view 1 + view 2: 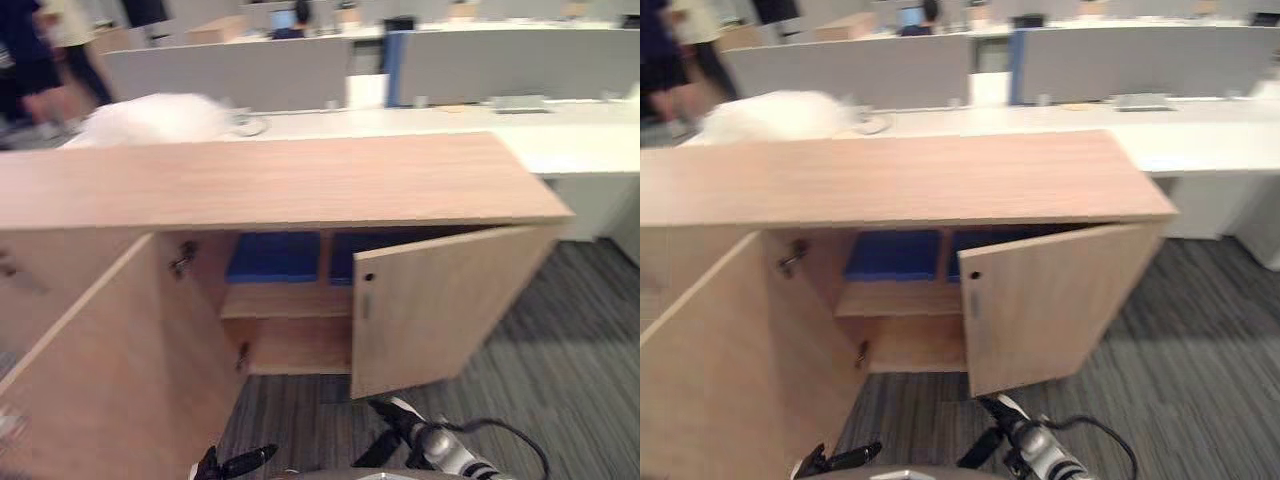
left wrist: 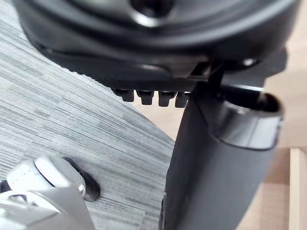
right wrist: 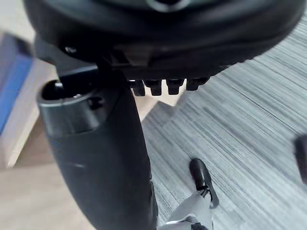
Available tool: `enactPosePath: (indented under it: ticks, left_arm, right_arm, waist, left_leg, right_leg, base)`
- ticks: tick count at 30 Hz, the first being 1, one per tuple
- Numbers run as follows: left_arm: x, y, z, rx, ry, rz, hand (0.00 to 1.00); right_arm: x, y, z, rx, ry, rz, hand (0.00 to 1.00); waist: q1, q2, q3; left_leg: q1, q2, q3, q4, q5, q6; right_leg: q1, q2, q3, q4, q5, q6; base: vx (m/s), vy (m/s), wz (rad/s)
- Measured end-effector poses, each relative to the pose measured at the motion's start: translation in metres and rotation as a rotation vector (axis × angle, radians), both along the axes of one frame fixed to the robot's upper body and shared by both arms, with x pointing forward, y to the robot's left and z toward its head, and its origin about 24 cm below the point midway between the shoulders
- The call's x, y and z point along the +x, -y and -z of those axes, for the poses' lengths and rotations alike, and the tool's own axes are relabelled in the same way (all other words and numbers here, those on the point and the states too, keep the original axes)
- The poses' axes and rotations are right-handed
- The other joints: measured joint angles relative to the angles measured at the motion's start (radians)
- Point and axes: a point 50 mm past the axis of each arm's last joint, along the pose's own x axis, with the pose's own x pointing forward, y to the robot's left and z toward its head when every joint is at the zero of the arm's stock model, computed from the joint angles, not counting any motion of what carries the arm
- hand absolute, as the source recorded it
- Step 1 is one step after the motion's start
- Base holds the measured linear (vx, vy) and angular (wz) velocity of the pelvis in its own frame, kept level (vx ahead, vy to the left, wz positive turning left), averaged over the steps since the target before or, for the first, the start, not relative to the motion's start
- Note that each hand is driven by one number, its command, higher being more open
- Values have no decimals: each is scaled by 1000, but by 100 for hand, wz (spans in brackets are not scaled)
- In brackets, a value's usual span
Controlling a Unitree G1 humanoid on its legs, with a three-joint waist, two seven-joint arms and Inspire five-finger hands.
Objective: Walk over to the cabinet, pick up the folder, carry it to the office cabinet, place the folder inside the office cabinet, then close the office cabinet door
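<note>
A low wooden cabinet (image 1: 280,180) stands in front of me with both doors swung out. On its upper shelf lie blue folders, one left of the divider (image 1: 272,257) and one right of it (image 1: 385,250), partly hidden by the right door (image 1: 440,310). A blue folder edge (image 3: 12,81) also appears in the right wrist view. My left hand (image 1: 240,463) hangs well above the floor in front of the left door (image 1: 100,370), fingers relaxed and empty. My right hand (image 1: 385,440) hangs below the right door's bottom edge, also relaxed and holding nothing.
Behind the cabinet runs a white desk (image 1: 580,140) with a white fluffy thing (image 1: 155,118) on it and grey partitions (image 1: 230,70) beyond. A person (image 1: 30,60) stands at the far left. Grey carpet (image 1: 560,360) stretches to the right of the cabinet.
</note>
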Motion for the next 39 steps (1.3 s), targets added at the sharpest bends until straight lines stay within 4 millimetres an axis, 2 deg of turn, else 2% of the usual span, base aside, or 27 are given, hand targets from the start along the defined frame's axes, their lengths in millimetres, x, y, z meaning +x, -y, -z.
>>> enactPosePath:
  ticks: [1, 2, 3, 4, 5, 6, 7, 8, 12, 13, 15, 16, 17, 18, 19, 20, 21, 22, 23, 24, 25, 26, 27, 28, 29, 33, 39]
  left_arm:
    - [2, -1, -1, 4, 4, 6, 100]
    - [8, -4, -2, 12, 14, 11, 100]
    - [10, -7, -3, 17, 15, 13, 100]
    - [11, -9, -4, 24, 19, 14, 100]
    - [10, -10, -4, 19, 17, 3, 100]
    - [7, -9, -3, 17, 14, -1, 100]
    - [5, -6, -2, 5, 6, -13, 100]
    - [3, -6, -2, 2, 2, -14, 100]
    - [2, -8, -2, -15, 13, -30, 100]
    - [6, -10, -3, -13, 26, -33, 100]
    - [16, -15, -7, 7, 51, -5, 100]
    - [25, -19, -10, 24, 79, 17, 100]
    - [27, -23, -12, 29, 85, 7, 100]
    - [27, -23, -12, 26, 89, -6, 100]
    - [27, -18, -11, 28, 96, 12, 100]
    - [27, -17, -11, 27, 95, 24, 100]
    - [28, -12, -10, 19, 91, 62, 100]
    - [35, -15, -13, 24, 106, 86, 100]
    - [36, -17, -14, 31, 111, 86, 100]
    - [35, -18, -13, 35, 106, 80, 100]
    - [34, -16, -12, 22, 105, 66, 100]
    - [33, -14, -12, 15, 105, 58, 100]
    - [32, -9, -10, -7, 106, 35, 100]
    - [30, -6, -9, -19, 103, 22, 100]
    - [27, 0, -7, -42, 98, 0, 100]
    - [24, 4, -7, -72, 117, -68, 100]
    - [40, 4, -21, -83, 262, -173, 100]
  right_arm:
    - [-7, 5, 2, 5, -20, 89, 100]
    - [-17, 12, 5, 11, -38, 284, 100]
    - [-20, 13, 6, 19, -43, 375, 100]
    - [-25, 12, 8, 21, -61, 422, 100]
    - [-36, 15, 10, 18, -87, 491, 100]
    - [-40, 18, 11, 12, -95, 515, 100]
    - [-44, 23, 11, 1, -95, 553, 100]
    - [-45, 26, 10, -2, -89, 572, 100]
    - [-46, 17, 11, 22, -76, 572, 100]
    - [-44, 15, 11, 29, -69, 576, 100]
    - [-42, 11, 10, 49, -57, 610, 100]
    - [-37, 7, 10, 64, -47, 618, 100]
    - [-31, 8, 8, 70, -27, 627, 100]
    - [-30, 11, 7, 67, -21, 638, 100]
    - [-35, 21, 7, 45, -21, 675, 100]
    - [-36, 23, 7, 41, -20, 679, 100]
    - [-35, 29, 6, 39, -6, 714, 100]
    - [-34, 27, 6, 54, -4, 748, 100]
    - [-35, 22, 7, 70, -15, 766, 100]
    - [-38, 17, 9, 93, -31, 797, 100]
    - [-38, 15, 9, 100, -32, 803, 100]
    - [-38, 14, 9, 106, -30, 806, 100]
    - [-37, 16, 8, 119, -24, 825, 100]
    - [-38, 18, 8, 118, -22, 837, 100]
    - [-41, 20, 9, 113, -23, 857, 100]
    - [-42, 18, 9, 129, -27, 884, 100]
    - [-42, 19, 9, 126, -23, 881, 100]
  waist:
    - [-5, -3, 2]
    - [-16, -28, 14]
    - [-25, -46, 14]
    - [-25, -68, 13]
    - [-26, -66, 12]
    - [-20, -59, 3]
    - [-20, -46, 3]
    - [-21, -42, 5]
    - [-19, -58, 9]
    - [-27, -69, 17]
    - [-37, -92, 37]
    - [-42, -108, 62]
    - [-57, -106, 89]
    - [-64, -100, 95]
    - [-68, -79, 88]
    - [-69, -72, 87]
    - [-75, -36, 87]
    - [-90, -61, 97]
    - [-92, -80, 93]
    - [-94, -103, 79]
    - [-94, -99, 75]
    - [-94, -99, 73]
    - [-95, -93, 73]
    - [-99, -85, 70]
    - [-106, -73, 59]
    - [-114, -70, 59]
    - [-123, -70, 58]
  left_leg:
    - [-21, -9, -42, 11, -1, -3]
    - [-47, -29, -133, 18, 10, -18]
    - [-59, -45, -184, 20, 11, -33]
    - [-64, -60, -210, 20, 12, -47]
    - [-63, -47, -252, 12, 11, -67]
    - [-64, -30, -252, -1, 9, -72]
    - [-73, -5, -241, 9, 16, -102]
    - [-76, 8, -234, 20, 10, -116]
    - [-92, 42, -256, 8, 19, -144]
    - [-114, 47, -228, 11, 34, -152]
    - [-167, 54, 5, 29, 74, -95]
    - [-223, 99, 285, 128, 23, 13]
    - [-292, 185, 537, 341, -67, 54]
    - [-309, 215, 608, 434, -100, 54]
    - [-312, 247, 694, 576, -166, 66]
    - [-308, 248, 704, 586, -181, 67]
    - [-299, 235, 720, 557, -231, 57]
    - [-275, 174, 708, 478, -223, 58]
    - [-258, 137, 707, 418, -196, 63]
    - [-219, 81, 698, 299, -135, 77]
    - [-177, 48, 686, 188, -77, 87]
    - [-154, 33, 678, 132, -48, 89]
    - [-85, -1, 658, -16, 24, 86]
    - [-55, -10, 646, -74, 53, 86]
    - [-28, -22, 626, -139, 84, 82]
    - [-6, -24, 619, -140, 83, 81]
    - [1, -22, 619, -140, 71, 66]
  right_leg:
    - [-6, 26, 74, -25, -8, 14]
    - [-1, 49, 187, -102, -8, 38]
    - [16, 42, 189, -166, 7, 54]
    - [25, 30, 178, -206, 33, 57]
    - [44, 38, 107, -203, 25, 67]
    - [50, 50, 86, -210, 20, 57]
    - [66, 68, 46, -211, 11, 41]
    - [91, 88, 14, -223, 9, 33]
    - [121, 144, -32, -281, 25, 9]
    - [124, 146, -58, -290, 29, 2]
    - [122, 140, -107, -296, 40, -11]
    - [116, 135, -134, -294, 45, -19]
    - [134, 137, -160, -292, 45, -21]
    - [146, 137, -176, -295, 45, -21]
    - [168, 130, -207, -297, 37, -11]
    - [171, 129, -210, -296, 31, -4]
    - [179, 131, -234, -282, 12, 22]
    - [176, 93, -255, -267, -7, 25]
    - [173, 75, -253, -273, 0, 12]
    - [174, 57, -248, -300, 24, -24]
    - [169, 59, -235, -324, 45, -37]
    - [166, 65, -234, -339, 55, -34]
    - [150, 75, -238, -372, 68, -30]
    - [155, 75, -239, -372, 69, -27]
    - [162, 75, -237, -378, 83, -2]
    - [199, 78, -245, -399, 91, 11]
    - [213, 81, -251, -410, 91, 12]
  base:
    - [-39, -130, 213]
    - [-63, -202, 192]
    - [-82, -222, 184]
    - [-118, -244, 153]
    - [-94, -206, 115]
    - [-89, -266, 115]
    - [-43, -250, 81]
    - [-27, -240, 70]
    - [31, -208, 37]
    - [35, -91, 68]
    - [24, -38, 70]
    - [14, -4, 56]
    - [33, -15, 53]
    - [106, 14, 56]
    - [97, 25, 40]
    - [128, 100, 57]
    - [83, 106, 76]
    - [132, 135, 87]
    - [106, 82, 88]
    - [108, 50, 65]
    - [70, 22, 59]
    - [22, -11, 53]
    - [-28, -32, 44]
    - [-24, -36, 55]
    - [7, -9, 35]
    - [14, -6, 9]
    - [0, 0, 0]
